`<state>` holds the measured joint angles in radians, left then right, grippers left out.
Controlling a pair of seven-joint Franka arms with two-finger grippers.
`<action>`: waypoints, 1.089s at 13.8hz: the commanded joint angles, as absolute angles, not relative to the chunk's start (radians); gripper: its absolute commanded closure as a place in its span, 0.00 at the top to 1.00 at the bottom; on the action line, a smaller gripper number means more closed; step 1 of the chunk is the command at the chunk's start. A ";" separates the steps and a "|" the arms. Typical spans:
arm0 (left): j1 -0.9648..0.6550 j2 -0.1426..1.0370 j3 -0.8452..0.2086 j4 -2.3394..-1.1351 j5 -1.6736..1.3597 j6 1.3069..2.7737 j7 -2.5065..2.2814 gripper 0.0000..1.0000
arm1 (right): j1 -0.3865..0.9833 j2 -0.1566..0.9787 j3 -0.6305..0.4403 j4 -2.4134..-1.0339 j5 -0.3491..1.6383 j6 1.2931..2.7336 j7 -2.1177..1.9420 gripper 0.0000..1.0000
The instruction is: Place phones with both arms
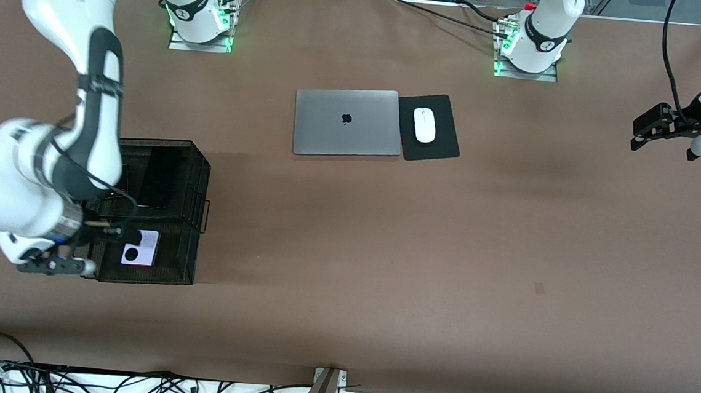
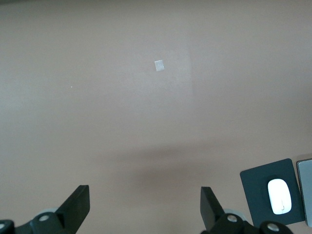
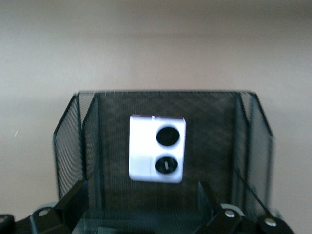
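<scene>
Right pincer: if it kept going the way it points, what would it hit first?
Probably the lavender-white phone lying in the black mesh basket; the open right pincer points at it, though depth is unclear.

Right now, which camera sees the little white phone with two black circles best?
The right wrist view. The lavender-white phone fills the middle, lying in the black mesh basket, both circles plain. In the front view the phone is small, and the right arm partly covers the basket. The left wrist view misses it.

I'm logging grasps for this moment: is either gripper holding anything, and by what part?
Nothing is held. The left gripper is open over bare table; the right gripper is open by the mesh basket, the lavender-white phone lying free inside.
</scene>
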<state>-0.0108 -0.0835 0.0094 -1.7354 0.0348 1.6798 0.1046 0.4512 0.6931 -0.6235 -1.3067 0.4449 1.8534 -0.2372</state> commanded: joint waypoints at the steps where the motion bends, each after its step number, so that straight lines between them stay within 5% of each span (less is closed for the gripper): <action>1: -0.009 -0.074 0.009 -1.709 0.020 1.657 0.114 1.00 | 0.454 0.536 -0.603 -1.370 0.327 1.731 -0.187 1.00; 4: -0.009 -0.074 0.009 -1.709 0.020 1.658 0.114 1.00 | 0.392 0.341 -0.462 -1.491 0.162 1.709 -0.135 1.00; 8: -0.009 -0.074 0.011 -1.709 0.020 1.657 0.115 1.00 | 0.116 0.123 -0.143 -1.640 -0.015 1.706 -0.064 1.00; 15: -0.008 -0.074 0.011 -1.709 0.020 1.649 0.115 1.00 | -0.158 -0.012 0.058 -1.697 -0.032 1.615 -0.063 1.00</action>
